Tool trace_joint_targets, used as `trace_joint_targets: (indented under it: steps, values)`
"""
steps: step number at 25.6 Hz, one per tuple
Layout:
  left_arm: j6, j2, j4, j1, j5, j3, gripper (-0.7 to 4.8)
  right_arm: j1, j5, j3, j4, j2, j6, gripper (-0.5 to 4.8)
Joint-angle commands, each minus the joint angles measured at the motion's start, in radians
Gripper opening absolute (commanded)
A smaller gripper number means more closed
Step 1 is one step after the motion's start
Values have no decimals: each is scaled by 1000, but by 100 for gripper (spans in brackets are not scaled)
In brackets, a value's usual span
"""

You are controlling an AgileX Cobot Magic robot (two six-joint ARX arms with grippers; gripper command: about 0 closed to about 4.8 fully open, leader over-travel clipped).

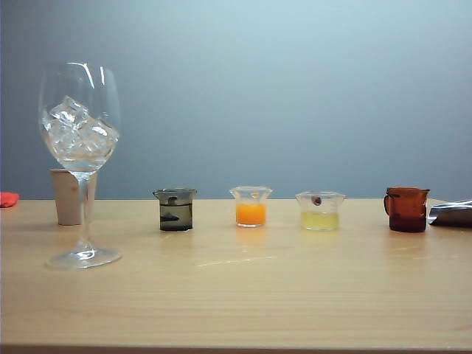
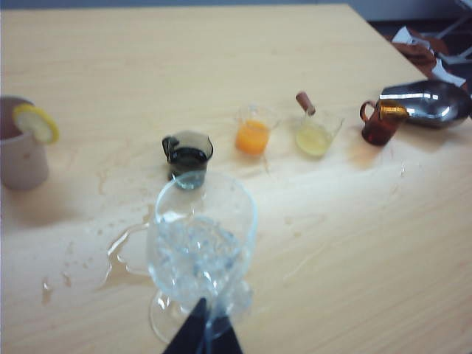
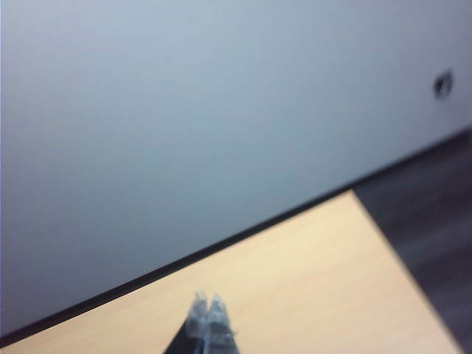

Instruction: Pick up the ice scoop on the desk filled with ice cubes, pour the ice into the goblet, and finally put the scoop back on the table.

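Plainly, the goblet [image 1: 80,158] stood at the desk's [image 1: 243,295] left end, its bowl full of ice cubes [image 1: 77,133]. The ice scoop [image 1: 451,213] lay at the far right beside a brown cup [image 1: 406,209]. The left gripper [image 2: 203,332] hung pinched together above the goblet, holding nothing. The right gripper [image 3: 206,313] was shut, empty, over bare desk. No label or writing was readable on anything.

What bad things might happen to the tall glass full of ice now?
1. The goblet is top-heavy with ice cubes; the left gripper, shut and close by it, might tip it.
2. The puddle could let its foot slide.
3. The ice scoop lies near the desk edge.
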Motion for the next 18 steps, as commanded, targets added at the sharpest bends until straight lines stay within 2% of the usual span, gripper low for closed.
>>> trace_joint_targets:
  steps: [1, 4, 6, 10, 14, 18]
  values:
    - [-2, -2, 47, -2, -32, 4, -5, 70, 105, 4, -2, -55, -88, -6]
    - [-1, -5, 70, -2, -98, 3, -5, 144, 126, 4, -48, -85, -95, -6]
    - [3, -19, 85, -2, -174, 3, -5, 247, 130, 2, -115, -97, -145, -6]
    - [11, -47, 109, -2, -239, -5, -5, 344, 211, 2, -156, -103, -210, -6]
    - [10, -95, 151, -2, -251, -37, -5, 442, 240, 2, -156, -105, -237, -6]
    - [24, -148, 185, -2, -269, -89, -5, 469, 230, 2, -156, -107, -236, -5]
